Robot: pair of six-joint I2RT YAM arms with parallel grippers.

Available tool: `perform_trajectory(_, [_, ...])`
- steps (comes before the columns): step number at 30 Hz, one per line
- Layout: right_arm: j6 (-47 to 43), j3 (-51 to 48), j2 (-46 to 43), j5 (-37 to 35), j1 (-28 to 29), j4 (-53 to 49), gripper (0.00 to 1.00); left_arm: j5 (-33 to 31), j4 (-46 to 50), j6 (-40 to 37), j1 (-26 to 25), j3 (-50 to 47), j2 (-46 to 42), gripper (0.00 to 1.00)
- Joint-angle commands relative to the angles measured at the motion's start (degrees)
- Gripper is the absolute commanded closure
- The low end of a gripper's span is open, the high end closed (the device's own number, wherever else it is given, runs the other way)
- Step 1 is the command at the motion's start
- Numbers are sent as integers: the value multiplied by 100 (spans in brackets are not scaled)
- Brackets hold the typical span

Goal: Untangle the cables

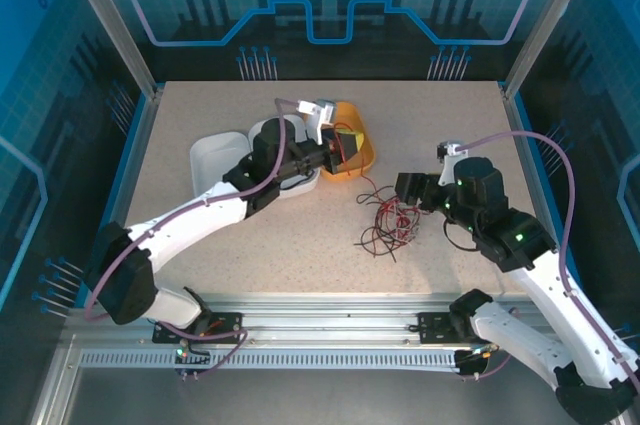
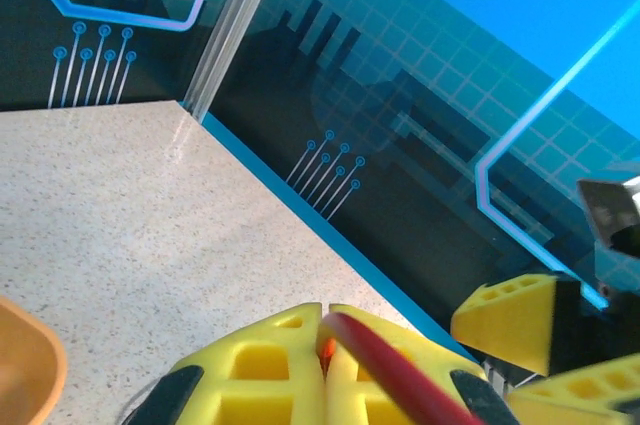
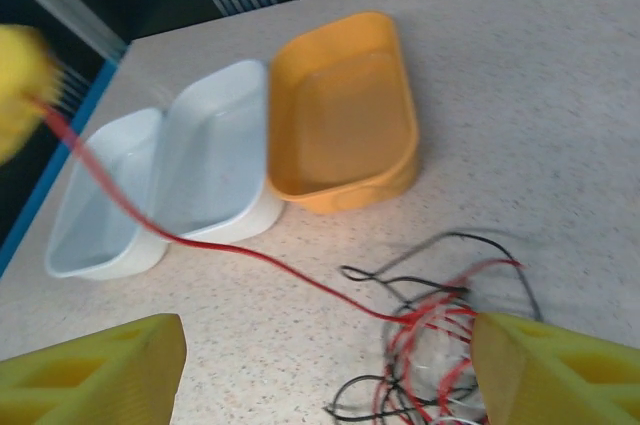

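The cables (image 1: 385, 220) lie as a tangle of red, black and whitish wires on the table right of centre. In the right wrist view the cables (image 3: 440, 345) sit between the fingers of my right gripper (image 3: 330, 375), which is open and high over the heap. One red cable (image 3: 210, 245) runs in a slack curve from the tangle up to the left. My left gripper (image 2: 325, 323) is shut on that red cable (image 2: 390, 365). In the top view the left gripper (image 1: 342, 143) hovers over the orange tray (image 1: 365, 150), and the right gripper (image 1: 403, 192) is at the tangle's right edge.
An orange tray (image 3: 340, 115) and two white trays (image 3: 215, 160) (image 3: 100, 195) stand side by side beyond the tangle. The table's blue-edged right side wall (image 2: 300, 185) is well off in front of the left gripper. Bare tabletop (image 1: 300, 245) lies in front of the trays.
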State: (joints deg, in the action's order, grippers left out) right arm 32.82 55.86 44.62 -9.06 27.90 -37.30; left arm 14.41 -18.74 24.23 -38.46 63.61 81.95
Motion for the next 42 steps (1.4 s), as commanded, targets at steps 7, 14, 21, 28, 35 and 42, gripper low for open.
perform_trajectory(7, [408, -915, 384, 283, -716, -200, 31, 305, 1054, -246, 73, 447, -534, 100])
perform_trajectory(14, [471, -1458, 1181, 779, -329, 590, 35, 333, 1099, -123, 83, 372, -640, 100])
perform_trajectory(21, [418, -1490, 2074, 552, 379, 1211, 27, 253, 1304, -71, 91, 267, -914, 100])
perform_trajectory(28, [436, -1324, 2740, 671, 545, 1559, 36, -116, 1949, -217, 302, 162, -1463, 100])
perform_trajectory(35, [478, -1279, 2811, 586, 573, 1557, 48, -846, 3098, -624, 1360, 188, -2177, 100])
perform_trajectory(42, [506, -1259, 2725, 510, 576, 1525, 50, -1889, 3845, -1264, 2221, 353, -2153, 100])
